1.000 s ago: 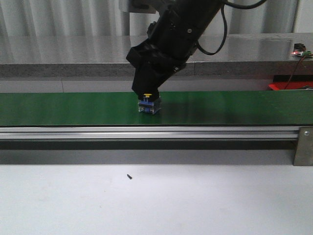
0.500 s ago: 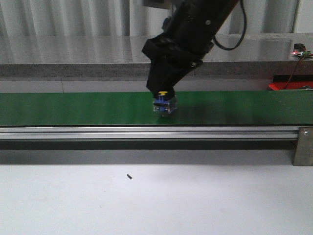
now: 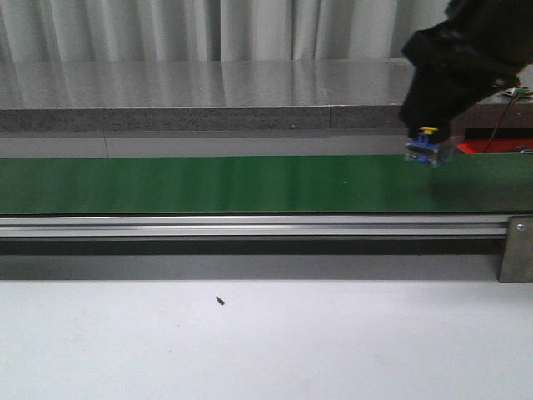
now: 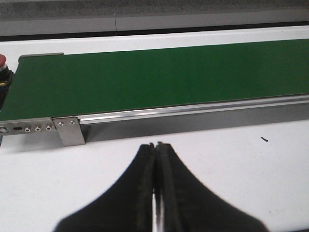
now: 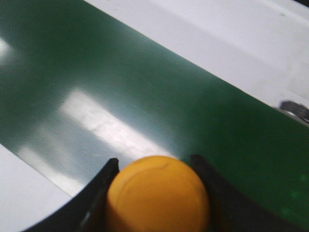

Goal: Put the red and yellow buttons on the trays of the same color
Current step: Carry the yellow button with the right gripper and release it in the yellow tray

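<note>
right gripper: the black right gripper (image 3: 429, 143) hangs at the right end of the front view, lifted off the belt, its fingers (image 5: 99, 186) pinching the yellow-capped button with a blue base (image 3: 425, 147) from both sides; the yellow cap fills the space between them in the right wrist view.
button: held in the air just above the far edge of the long green conveyor belt (image 3: 208, 183), near the belt's right end, not touching it.
left gripper: the black left gripper (image 4: 156, 150) hovers over the white tabletop (image 4: 217, 164), fingers pressed together with only a thin seam between them, holding nothing.
belt edges: a silver aluminium rail (image 3: 250, 225) runs along the belt's near side and ends in a metal bracket (image 3: 516, 248) at the right; in the left wrist view the belt's left end is closed by a bolted metal plate (image 4: 67, 131).
red tray: a sliver of red tray (image 3: 491, 146) shows behind the belt at the far right, just beside the held button.
open room: the belt's surface is bare from its left end up to the right gripper; the white tabletop in front carries only a small dark speck (image 3: 221, 301).
</note>
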{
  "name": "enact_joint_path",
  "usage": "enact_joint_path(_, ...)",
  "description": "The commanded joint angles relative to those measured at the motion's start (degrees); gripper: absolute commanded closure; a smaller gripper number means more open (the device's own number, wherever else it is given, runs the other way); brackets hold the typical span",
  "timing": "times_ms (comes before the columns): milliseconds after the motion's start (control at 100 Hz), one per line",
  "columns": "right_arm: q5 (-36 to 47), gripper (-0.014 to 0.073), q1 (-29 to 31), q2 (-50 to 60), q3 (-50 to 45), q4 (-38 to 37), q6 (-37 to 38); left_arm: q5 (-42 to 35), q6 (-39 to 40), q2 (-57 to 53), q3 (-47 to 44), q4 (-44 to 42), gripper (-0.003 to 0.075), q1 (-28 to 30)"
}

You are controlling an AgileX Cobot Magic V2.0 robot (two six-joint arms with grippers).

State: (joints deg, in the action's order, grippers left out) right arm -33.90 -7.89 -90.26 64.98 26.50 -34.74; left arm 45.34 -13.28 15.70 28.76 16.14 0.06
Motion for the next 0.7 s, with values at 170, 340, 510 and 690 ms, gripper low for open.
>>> enact_joint_path(170, 4.1, 0.0496, 13.3, 6.4, -5.1, 1.8, 1.4, -4.0, 0.2, 0.7, 1.6, 1.2, 0.074, -0.5)
enact_joint_path(340, 4.7, 0.0496, 20.6, 6.4, -7.1, 1.8, 1.5, -4.0, 0.2, 0.7, 1.6, 1.2, 0.074, -0.5)
enact_joint_path(510, 7.1, 0.0496, 24.8, 6.4, -8.3, 1.8, 1.5, -4.0, 0.2, 0.7, 1.6, 1.2, 0.074, -0.5)
enact_joint_path(690, 10.8, 0.0496, 27.7, 6.3, -11.0, 1.7, 1.5, -4.0, 0.2, 0.7, 1.6, 1.2, 0.074, -0.5)
